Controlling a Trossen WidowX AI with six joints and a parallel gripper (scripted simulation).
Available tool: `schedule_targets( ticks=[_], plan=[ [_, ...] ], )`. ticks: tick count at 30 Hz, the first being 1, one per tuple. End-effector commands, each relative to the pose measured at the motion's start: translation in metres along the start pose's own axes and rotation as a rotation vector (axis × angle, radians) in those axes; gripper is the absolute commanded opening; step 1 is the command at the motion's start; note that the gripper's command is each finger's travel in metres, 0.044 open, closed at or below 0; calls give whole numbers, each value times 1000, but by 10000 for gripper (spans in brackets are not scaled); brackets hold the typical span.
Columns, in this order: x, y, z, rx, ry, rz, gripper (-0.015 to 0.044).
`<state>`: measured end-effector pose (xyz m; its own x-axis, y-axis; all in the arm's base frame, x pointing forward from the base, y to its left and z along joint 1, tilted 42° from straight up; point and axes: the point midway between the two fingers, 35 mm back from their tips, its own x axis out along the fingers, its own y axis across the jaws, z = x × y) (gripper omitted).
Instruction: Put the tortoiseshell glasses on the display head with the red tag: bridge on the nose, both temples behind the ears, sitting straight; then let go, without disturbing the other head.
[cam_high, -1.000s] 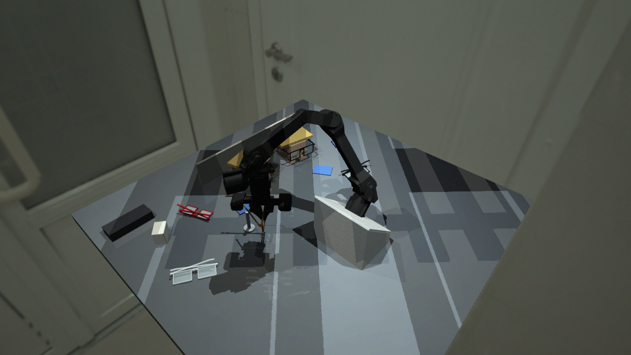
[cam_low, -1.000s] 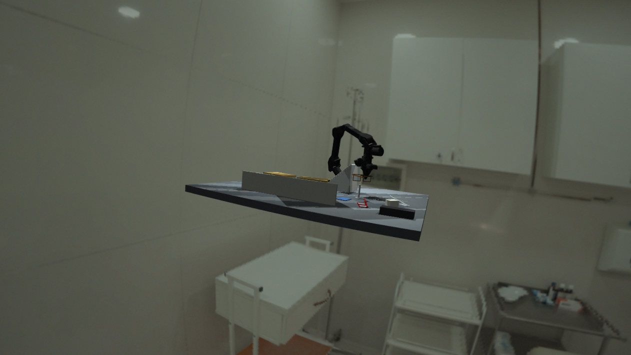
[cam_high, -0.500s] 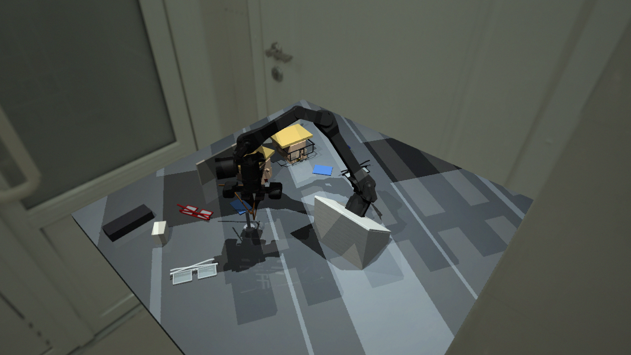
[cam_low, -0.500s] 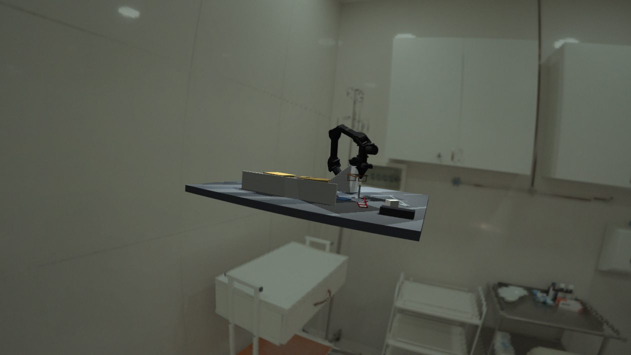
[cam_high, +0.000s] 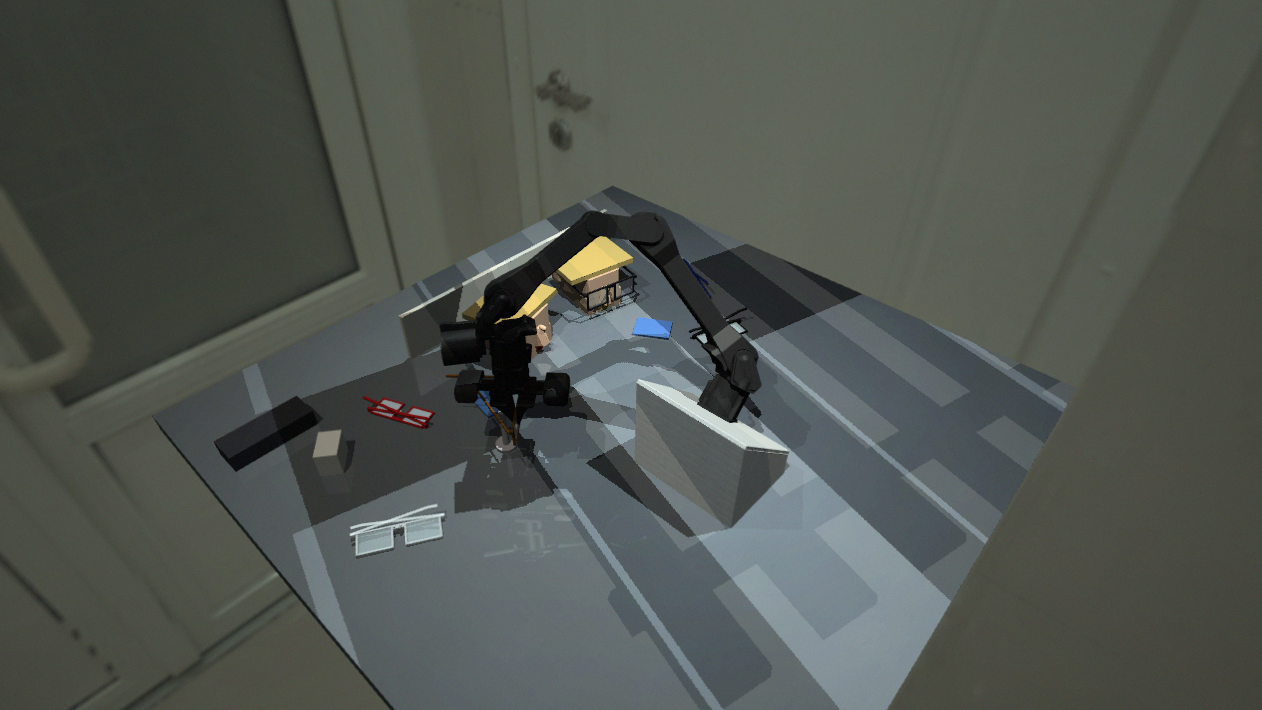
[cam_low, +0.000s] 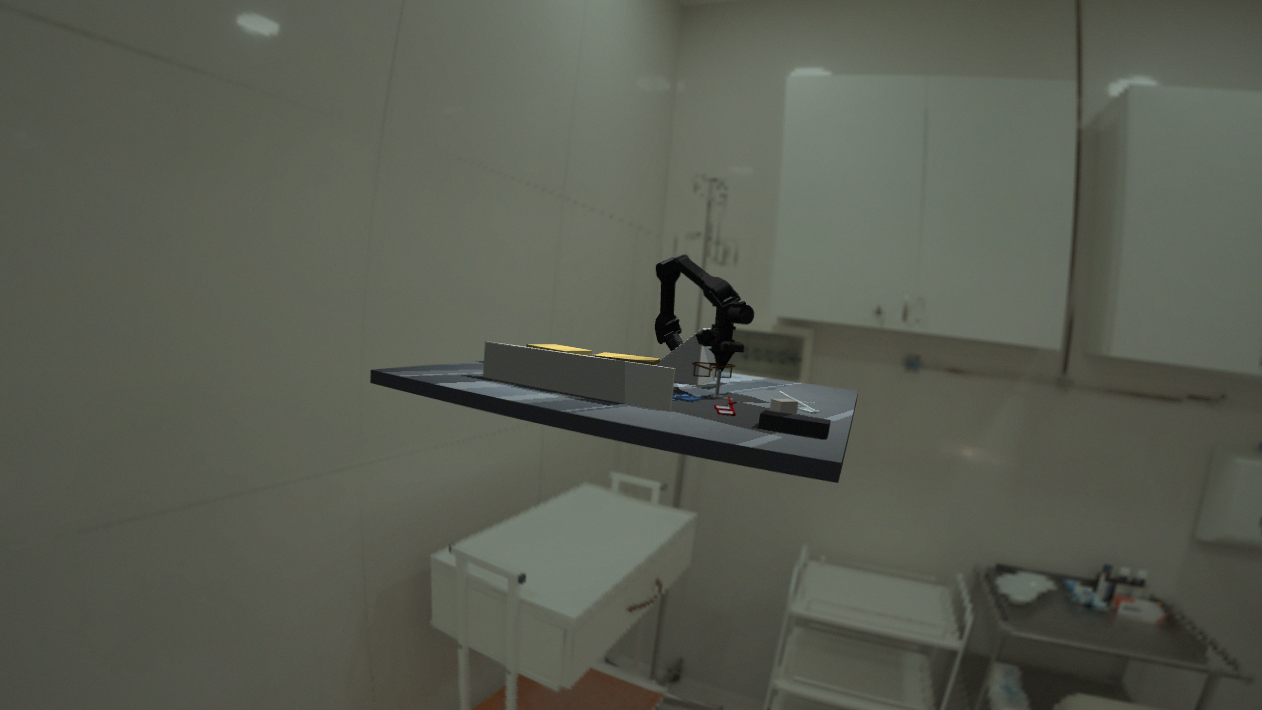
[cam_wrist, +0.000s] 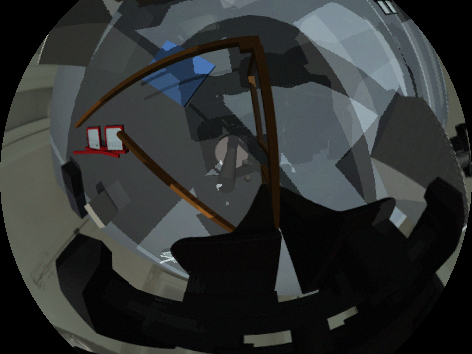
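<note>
My gripper (cam_high: 513, 413) (cam_low: 722, 362) (cam_wrist: 267, 188) is shut on the tortoiseshell glasses (cam_low: 708, 363) (cam_wrist: 270, 120) by the front frame, above the table. Their temples are unfolded, reaching left in the wrist view. In the top view they are partly hidden by the gripper. A small grey post stands below them. The nearer display head (cam_high: 541, 328) has a yellow top and a small red patch low at its front; the arm hides much of it. The other head (cam_high: 602, 284) stands farther back and has dark glasses on its face. It is well away from the gripper.
A pale wall (cam_high: 418, 335) (cam_low: 564, 375) runs behind the heads. A grey wedge block (cam_high: 683, 454) stands by the arm base. Red glasses (cam_high: 381, 408), white glasses (cam_high: 375, 552), a black block (cam_high: 264, 432), a beige block (cam_high: 328, 452) and a blue card (cam_high: 652, 328) lie around.
</note>
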<state>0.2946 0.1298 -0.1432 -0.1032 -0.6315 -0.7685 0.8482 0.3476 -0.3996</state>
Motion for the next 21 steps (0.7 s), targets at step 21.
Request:
schedule_targets(
  ticks=[21],
  plan=[
    [15, -11, 5, -10, -9, -7, 0]
  ],
)
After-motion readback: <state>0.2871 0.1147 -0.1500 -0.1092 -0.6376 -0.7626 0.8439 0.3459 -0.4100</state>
